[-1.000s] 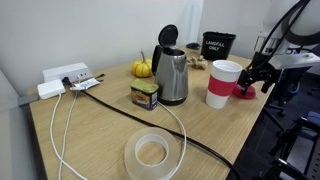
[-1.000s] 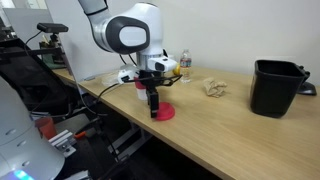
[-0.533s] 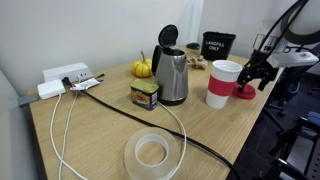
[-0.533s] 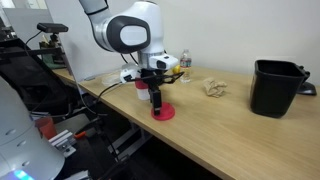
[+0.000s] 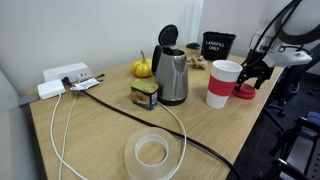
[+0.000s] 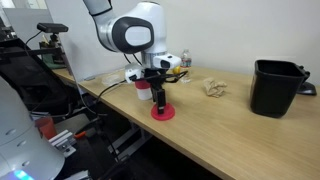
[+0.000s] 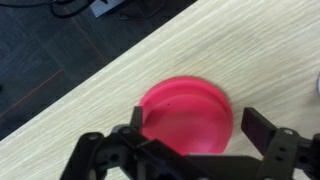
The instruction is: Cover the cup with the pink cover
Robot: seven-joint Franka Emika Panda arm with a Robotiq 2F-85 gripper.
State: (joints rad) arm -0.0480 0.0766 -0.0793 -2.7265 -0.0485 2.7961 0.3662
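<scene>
Here, the end effector (image 7: 197, 128) is hovering over the pink cover (image 7: 186, 118), with its 2 black fingers (image 7: 258, 128) standing apart on either side of the disc and clamping nothing. The cover, a smooth round plastic lid with a raised rim, is lying flat on the pale wood-grain counter (image 7: 260, 40) near its edge, its axis pointing straight up. In an exterior view, the cup (image 5: 223, 83), a tall white paper cylinder with a red-pink band, is standing upright just beside the cover, near the steel kettle (image 5: 172, 75).
</scene>
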